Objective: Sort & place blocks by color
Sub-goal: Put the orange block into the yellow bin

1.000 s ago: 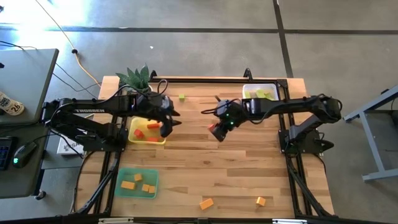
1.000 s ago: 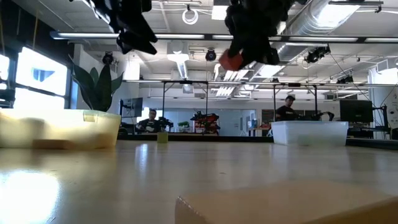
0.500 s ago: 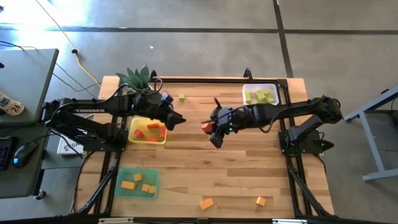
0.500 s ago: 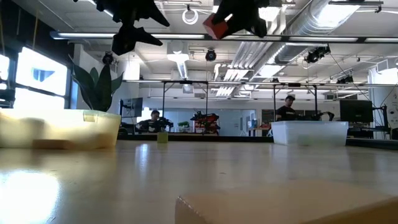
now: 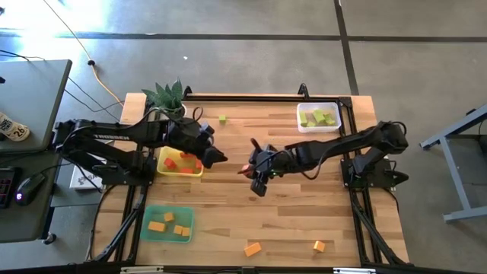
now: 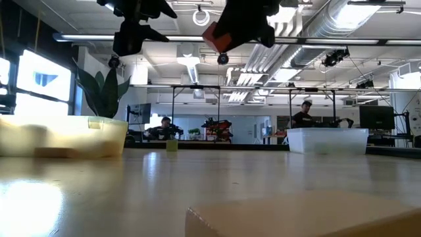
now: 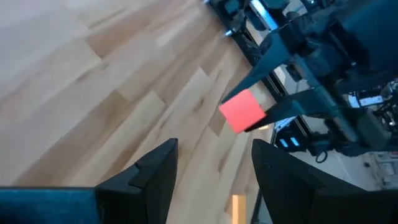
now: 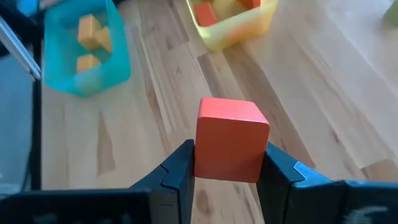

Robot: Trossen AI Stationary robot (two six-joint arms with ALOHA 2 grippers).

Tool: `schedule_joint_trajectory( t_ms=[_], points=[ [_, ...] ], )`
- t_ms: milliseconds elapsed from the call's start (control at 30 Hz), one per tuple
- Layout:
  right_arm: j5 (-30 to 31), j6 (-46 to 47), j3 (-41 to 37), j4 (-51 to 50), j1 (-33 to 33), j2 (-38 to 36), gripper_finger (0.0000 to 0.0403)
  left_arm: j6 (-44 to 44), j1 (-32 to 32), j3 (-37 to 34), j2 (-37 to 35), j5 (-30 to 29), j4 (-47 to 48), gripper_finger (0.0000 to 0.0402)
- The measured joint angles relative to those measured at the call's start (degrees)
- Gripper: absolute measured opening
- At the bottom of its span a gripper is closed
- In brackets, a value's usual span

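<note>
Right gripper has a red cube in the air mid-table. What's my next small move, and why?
Probably carry the red cube in the right gripper on toward the yellow tray: it already holds red blocks, and the open left gripper waits by its edge, so hand the cube over.

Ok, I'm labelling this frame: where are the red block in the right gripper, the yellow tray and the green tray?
red block [image 8: 231, 140], right wrist view, front face.
yellow tray [image 5: 179, 172], high view, near rim.
green tray [image 5: 151, 214], high view, bare floor.
</note>
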State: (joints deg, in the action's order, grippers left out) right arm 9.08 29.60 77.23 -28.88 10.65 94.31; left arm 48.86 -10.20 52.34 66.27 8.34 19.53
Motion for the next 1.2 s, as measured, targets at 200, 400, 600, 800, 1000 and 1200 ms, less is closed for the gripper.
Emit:
schedule_joint_trajectory(
  t_ms=[200,400,600,800,1000,1200],
  points=[
    [-0.3,-5.9,0.0,1.3,0.0,1.8,0.0104,4.4,2.4,0.0,3.5,0.0,-0.4,0.0195],
    [-0.5,-13.3,0.0,1.3,-0.1,1.8,0.0104,9.9,3.7,0.0,8.3,-0.1,-5.8,0.0195],
    [1.1,-16.3,0.0,-1.5,-0.2,1.8,0.0104,14.5,3.7,0.0,12.9,1.8,-13.9,0.0195],
    [1.6,-18.1,0.0,-3.6,-0.7,1.8,0.0104,17.3,3.7,0.0,16.8,1.9,-19.1,0.0195],
    [1.5,-18.2,0.0,-4.7,-2.1,2.1,0.0104,19.8,3.7,0.0,20.0,1.4,-22.6,0.0195],
    [0.2,-18.3,0.0,-5.6,-2.8,3.0,0.0104,20.2,3.6,0.0,21.4,-0.5,-24.0,0.0195]
  ],
)
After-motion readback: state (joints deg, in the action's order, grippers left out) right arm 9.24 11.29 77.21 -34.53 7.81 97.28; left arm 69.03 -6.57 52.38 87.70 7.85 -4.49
